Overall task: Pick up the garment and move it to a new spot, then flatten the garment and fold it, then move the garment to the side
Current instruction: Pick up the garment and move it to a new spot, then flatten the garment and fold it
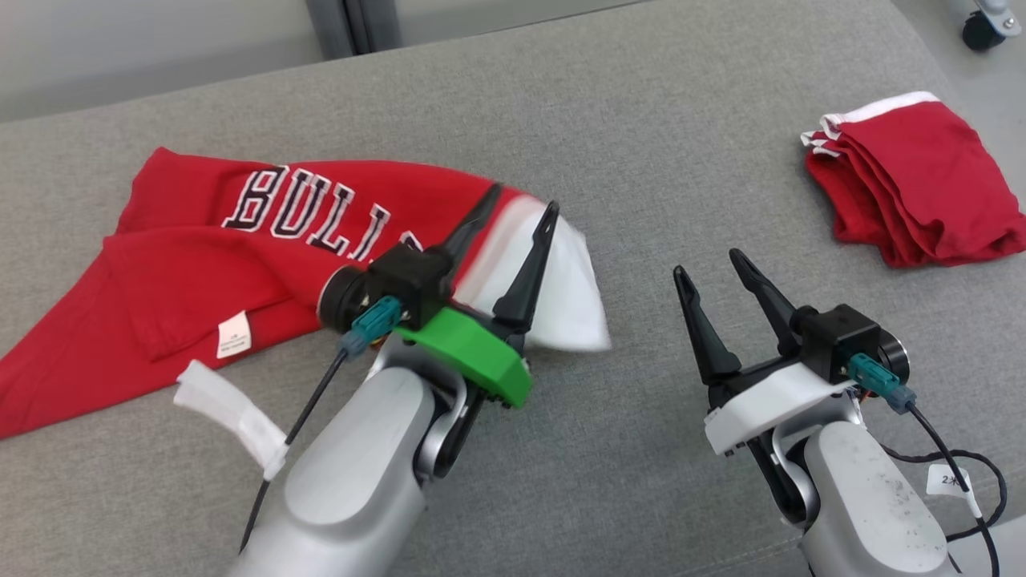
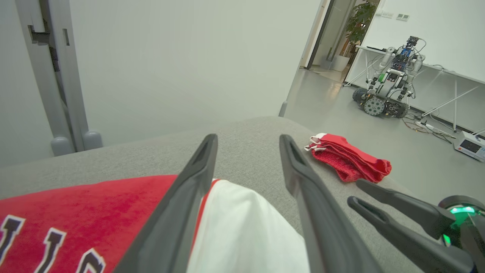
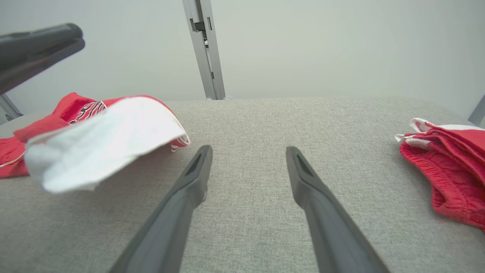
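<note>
1. A red jersey (image 1: 200, 264) with black and white lettering "BULL" is spread, partly folded over itself, on the left half of a grey upholstered surface (image 1: 641, 144).
2. A white label (image 1: 234, 334) is seen on the near part of the jersey.
3. At the right end of the jersey a white panel (image 1: 573, 296) is seen, blurred. In the right wrist view its edge is raised a little from the surface.
4. The left gripper (image 1: 524, 198) is held over this right end. Its fingers are spread apart, the white panel is seen between and below them, and the cloth is not pinched.
5. The right gripper (image 1: 707, 264) is held just to the right of the white panel, above bare grey surface. Its fingers are also wide apart and nothing is held between them.
6. A folded red garment (image 1: 922, 184) with white trim is placed at the far right of the surface, well apart from both grippers.
7. In the left wrist view a wheeled robot (image 2: 390, 83) is seen on the floor, far behind the surface.
</note>
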Controlling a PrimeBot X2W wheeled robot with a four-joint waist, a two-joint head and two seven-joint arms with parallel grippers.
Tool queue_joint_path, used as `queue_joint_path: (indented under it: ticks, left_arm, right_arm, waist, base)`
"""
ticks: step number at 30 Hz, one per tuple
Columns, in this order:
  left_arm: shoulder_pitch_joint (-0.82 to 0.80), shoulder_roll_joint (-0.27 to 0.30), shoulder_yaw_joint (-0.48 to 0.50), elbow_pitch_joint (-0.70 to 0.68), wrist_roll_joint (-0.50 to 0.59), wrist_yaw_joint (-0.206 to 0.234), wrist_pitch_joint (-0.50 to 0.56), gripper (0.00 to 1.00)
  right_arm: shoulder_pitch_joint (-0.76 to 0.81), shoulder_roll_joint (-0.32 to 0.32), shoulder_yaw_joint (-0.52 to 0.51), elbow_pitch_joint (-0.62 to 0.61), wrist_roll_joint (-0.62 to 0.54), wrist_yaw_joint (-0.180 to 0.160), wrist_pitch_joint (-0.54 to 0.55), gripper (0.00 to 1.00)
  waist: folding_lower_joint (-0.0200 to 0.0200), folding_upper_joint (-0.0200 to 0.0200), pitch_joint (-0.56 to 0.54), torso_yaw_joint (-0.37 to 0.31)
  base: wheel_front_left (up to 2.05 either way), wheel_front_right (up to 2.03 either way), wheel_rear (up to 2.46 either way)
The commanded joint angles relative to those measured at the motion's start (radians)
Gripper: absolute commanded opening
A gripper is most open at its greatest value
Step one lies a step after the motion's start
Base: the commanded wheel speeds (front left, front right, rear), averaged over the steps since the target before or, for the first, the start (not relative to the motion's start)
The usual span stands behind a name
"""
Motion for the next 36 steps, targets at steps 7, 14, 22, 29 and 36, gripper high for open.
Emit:
queue_joint_path:
  ticks: [7,14,22,29,36]
  left_arm:
    - [0.174,0.012,0.188,0.02,0.124,0.041,0.0,1.0]
    - [0.365,0.013,0.376,-0.041,0.229,0.044,0.0,1.0]
    - [0.567,0.006,0.527,-0.111,0.286,0.046,0.0,1.0]
    - [0.642,0.004,0.56,-0.146,0.26,0.059,0.0,1.0]
    - [0.6,0.004,0.541,-0.157,0.258,0.063,0.0,1.0]
  right_arm:
    - [0.057,-0.003,-0.023,0.015,0.004,-0.002,0.0,1.0]
    - [0.121,-0.003,-0.045,0.03,-0.003,-0.002,0.0,1.0]
    - [0.19,-0.003,-0.065,0.056,-0.01,-0.002,0.0,1.0]
    - [0.213,-0.003,-0.072,0.067,-0.015,-0.002,0.0,1.0]
    - [0.169,-0.003,-0.063,0.1,-0.025,-0.002,0.0,1.0]
  waist:
    - [0.0,-0.0001,-0.089,0.05]
    - [0.0,-0.0001,-0.16,0.083]
    - [0.0,-0.0001,-0.213,0.103]
    - [0.0,-0.0001,-0.212,0.12]
    - [0.0,-0.0001,-0.173,0.159]
  base:
    - [0.0,0.0,0.0]
    - [0.0,0.0,0.0]
    - [0.0,0.0,0.0]
    - [0.0,0.0,0.0]
    - [0.0,0.0,0.0]
